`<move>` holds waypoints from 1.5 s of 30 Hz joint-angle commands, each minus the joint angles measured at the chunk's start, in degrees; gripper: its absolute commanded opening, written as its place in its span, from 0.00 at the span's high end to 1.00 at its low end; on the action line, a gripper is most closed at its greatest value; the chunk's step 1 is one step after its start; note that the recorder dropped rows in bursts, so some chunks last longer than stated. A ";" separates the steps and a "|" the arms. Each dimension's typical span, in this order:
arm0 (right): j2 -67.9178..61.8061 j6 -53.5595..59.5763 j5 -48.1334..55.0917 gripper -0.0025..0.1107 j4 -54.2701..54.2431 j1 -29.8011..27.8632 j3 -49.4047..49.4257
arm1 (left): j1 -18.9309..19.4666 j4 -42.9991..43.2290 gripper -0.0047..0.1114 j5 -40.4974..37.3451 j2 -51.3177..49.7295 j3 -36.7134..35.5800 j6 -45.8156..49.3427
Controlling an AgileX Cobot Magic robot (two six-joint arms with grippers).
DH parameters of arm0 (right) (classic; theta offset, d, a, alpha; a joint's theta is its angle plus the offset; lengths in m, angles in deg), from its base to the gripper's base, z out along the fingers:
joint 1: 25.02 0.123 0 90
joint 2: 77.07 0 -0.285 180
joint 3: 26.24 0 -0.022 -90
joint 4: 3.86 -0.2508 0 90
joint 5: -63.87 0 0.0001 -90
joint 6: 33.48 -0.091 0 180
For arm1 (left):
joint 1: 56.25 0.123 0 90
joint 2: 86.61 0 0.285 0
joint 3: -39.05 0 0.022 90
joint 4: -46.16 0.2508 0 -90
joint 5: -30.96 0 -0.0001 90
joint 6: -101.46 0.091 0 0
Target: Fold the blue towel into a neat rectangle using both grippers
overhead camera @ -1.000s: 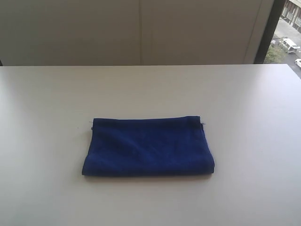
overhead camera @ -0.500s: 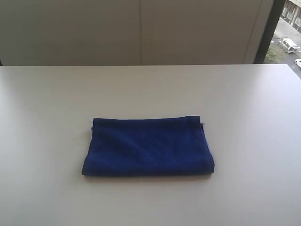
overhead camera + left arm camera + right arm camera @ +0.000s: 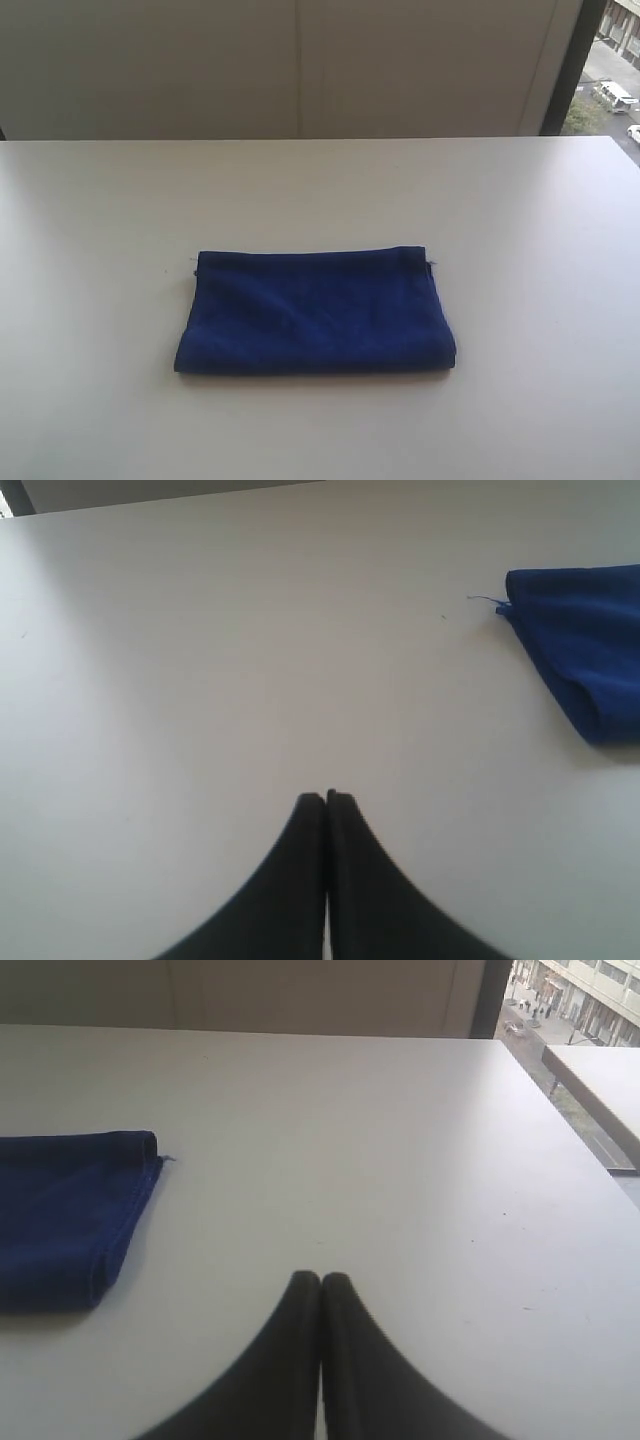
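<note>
The blue towel (image 3: 315, 312) lies folded into a flat rectangle on the white table (image 3: 320, 180), a little in front of its middle. Neither arm shows in the exterior view. In the left wrist view my left gripper (image 3: 326, 798) is shut with nothing in it, over bare table, and a corner of the blue towel (image 3: 585, 650) lies well off to the side. In the right wrist view my right gripper (image 3: 321, 1278) is likewise shut and empty, away from the blue towel's end (image 3: 70, 1215).
A pale wall (image 3: 290, 65) stands behind the table's far edge. A dark window frame (image 3: 572, 65) with a street outside is at the far right. The table's right edge (image 3: 580, 1130) shows in the right wrist view.
</note>
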 commanded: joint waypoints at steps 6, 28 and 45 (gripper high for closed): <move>0.38 -0.18 -0.32 0.98 0.56 0.15 0.12 | 5.01 0.18 0.96 -0.13 0.28 -0.09 0.73; 0.38 4.31 -0.74 0.98 0.56 0.15 0.12 | 5.55 -4.38 0.96 -0.13 0.28 -0.09 3.80; 0.38 -0.07 -0.74 0.98 0.45 0.15 0.12 | 5.36 -4.38 0.96 -0.55 0.28 -0.09 3.80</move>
